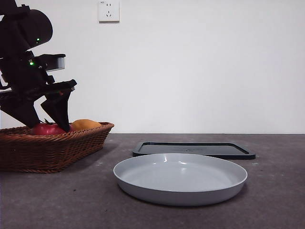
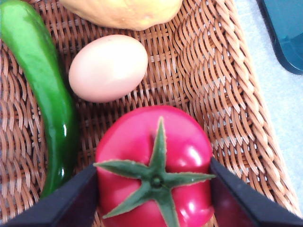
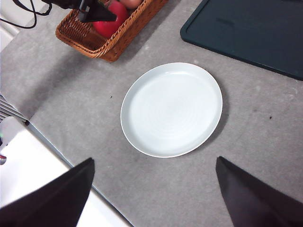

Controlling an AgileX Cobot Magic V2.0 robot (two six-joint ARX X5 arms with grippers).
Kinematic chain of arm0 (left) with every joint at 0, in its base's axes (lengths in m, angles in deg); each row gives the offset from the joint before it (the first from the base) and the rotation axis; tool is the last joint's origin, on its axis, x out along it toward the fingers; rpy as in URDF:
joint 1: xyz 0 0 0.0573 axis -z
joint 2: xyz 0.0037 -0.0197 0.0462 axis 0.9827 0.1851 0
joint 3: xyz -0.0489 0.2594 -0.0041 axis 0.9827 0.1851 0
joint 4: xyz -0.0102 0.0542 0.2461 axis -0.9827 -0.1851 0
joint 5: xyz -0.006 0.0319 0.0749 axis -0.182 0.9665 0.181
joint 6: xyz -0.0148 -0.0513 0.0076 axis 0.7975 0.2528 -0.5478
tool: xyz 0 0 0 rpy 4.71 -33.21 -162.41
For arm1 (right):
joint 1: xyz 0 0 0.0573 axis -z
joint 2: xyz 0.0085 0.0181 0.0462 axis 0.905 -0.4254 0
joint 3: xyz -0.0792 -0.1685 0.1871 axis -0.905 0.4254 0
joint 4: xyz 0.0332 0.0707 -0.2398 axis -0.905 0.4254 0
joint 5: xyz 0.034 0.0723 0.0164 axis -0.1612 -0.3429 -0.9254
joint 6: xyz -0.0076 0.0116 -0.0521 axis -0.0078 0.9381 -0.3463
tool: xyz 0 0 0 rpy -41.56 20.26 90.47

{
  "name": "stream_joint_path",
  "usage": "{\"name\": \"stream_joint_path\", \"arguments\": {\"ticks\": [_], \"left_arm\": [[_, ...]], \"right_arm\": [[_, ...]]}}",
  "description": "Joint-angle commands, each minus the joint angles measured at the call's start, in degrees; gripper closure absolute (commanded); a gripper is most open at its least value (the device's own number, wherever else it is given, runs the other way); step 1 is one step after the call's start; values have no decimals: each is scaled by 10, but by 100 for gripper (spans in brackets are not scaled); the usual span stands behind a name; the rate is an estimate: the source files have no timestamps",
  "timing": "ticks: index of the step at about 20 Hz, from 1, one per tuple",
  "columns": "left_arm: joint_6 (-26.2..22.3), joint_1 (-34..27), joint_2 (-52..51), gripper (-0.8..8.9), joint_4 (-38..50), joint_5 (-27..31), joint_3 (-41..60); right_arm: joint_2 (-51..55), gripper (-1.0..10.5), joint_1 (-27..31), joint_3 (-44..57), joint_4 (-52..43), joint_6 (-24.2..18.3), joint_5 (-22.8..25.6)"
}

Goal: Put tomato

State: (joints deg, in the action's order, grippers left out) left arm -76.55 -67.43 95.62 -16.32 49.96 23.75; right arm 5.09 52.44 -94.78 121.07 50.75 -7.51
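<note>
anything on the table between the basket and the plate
Nothing: the stretch between the basket and the plate is bare grey table, clearest in the right wrist view; the front view agrees.

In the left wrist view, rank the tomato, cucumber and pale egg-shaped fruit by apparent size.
1. Tomato, nearest the camera, between the left gripper's jaws, so nearness inflates it.
2. Cucumber, long but thin; clearly smaller than the tomato in area.
3. Pale fruit, clearly smallest.
</note>
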Motion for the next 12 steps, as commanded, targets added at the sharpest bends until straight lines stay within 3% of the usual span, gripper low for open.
{"name": "stream_joint_path", "arguments": {"ticks": [1, 5, 7, 10, 12], "left_arm": [[-7, 2, 16, 641, -30, 3, -12], [-1, 7, -16, 640, -116, -2, -103], [23, 23, -58, 639, -130, -50, -126], [40, 89, -117, 639, -148, -119, -126], [38, 162, -119, 636, -148, -123, -124]], "right_arm": [[-4, 536, -3, -10, -5, -4, 0], [-3, 536, -3, -10, -5, -4, 0], [-3, 536, -3, -10, -5, -4, 0], [-3, 536, -3, -10, -6, -4, 0], [-3, 536, -3, -10, -6, -4, 0]]}}
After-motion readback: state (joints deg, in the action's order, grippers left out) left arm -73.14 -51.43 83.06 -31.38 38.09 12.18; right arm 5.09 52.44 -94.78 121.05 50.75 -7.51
